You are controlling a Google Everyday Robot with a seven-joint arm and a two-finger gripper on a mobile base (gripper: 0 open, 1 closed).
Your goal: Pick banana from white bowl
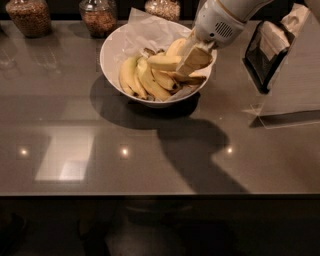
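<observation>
The white bowl (109, 55), lined with crinkled white paper, stands at the back middle of the grey counter. Several bananas lie in it. My gripper (193, 56) comes in from the upper right, over the bowl's right side. Its pale fingers (198, 58) are shut on the banana (161, 62), a plump yellow one. It sticks out to the left and sits raised above the slimmer bananas (134, 78) left in the bowl. The gripper hides the banana's right end.
Three glass jars (29, 16) (98, 15) (162, 8) of snacks stand along the back edge. A dark stand with white packets (266, 49) and a clear holder (292, 95) stand to the right of the bowl. The counter's front edge (160, 194) runs across the lower part.
</observation>
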